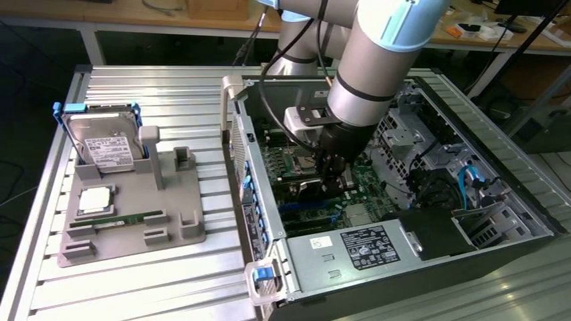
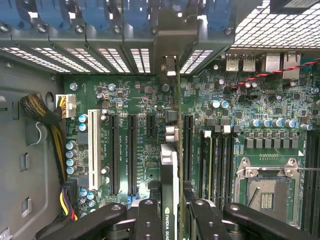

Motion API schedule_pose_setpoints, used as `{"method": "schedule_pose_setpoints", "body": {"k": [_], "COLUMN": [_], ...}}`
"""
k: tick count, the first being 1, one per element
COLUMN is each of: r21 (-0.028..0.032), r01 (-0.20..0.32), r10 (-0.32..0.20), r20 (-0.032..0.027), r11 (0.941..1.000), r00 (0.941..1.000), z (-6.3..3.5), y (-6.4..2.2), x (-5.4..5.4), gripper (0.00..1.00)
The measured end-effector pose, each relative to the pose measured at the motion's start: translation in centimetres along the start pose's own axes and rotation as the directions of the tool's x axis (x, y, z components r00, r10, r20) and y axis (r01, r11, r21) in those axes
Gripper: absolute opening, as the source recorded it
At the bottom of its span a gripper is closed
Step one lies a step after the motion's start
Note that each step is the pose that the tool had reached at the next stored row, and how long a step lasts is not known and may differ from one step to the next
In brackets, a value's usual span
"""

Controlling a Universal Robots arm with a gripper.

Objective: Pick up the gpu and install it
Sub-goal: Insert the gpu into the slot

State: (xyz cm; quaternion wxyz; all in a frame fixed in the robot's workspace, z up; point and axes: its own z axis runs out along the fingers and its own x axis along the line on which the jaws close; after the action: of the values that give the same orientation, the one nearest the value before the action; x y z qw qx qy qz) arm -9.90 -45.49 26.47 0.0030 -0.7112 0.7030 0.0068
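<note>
The exterior view has the tool (image 1: 331,179) low inside the open computer case (image 1: 513,200), while the wrist view reveals it clamped on the gpu (image 2: 169,165), held edge-on above the motherboard (image 2: 125,95) slots.

Soft, even light brightens the ribbed surface (image 1: 152,287) at seven o'clock in the exterior view. The case (image 1: 243,140) interior lies dimmer, shadowed beneath the arm (image 1: 375,60). In the wrist view, vent grilles (image 2: 115,57) glare white.
</note>
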Motion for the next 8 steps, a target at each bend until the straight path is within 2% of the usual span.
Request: {"method": "schedule_pose_setpoints", "body": {"k": [8], "r21": [0.0000], "r01": [0.000], "r10": [0.000], "r20": [0.0001], "r11": [1.0000], "r00": [1.0000], "z": [0.00], "y": [-0.87], "x": [0.01], "gripper": [0.27]}}
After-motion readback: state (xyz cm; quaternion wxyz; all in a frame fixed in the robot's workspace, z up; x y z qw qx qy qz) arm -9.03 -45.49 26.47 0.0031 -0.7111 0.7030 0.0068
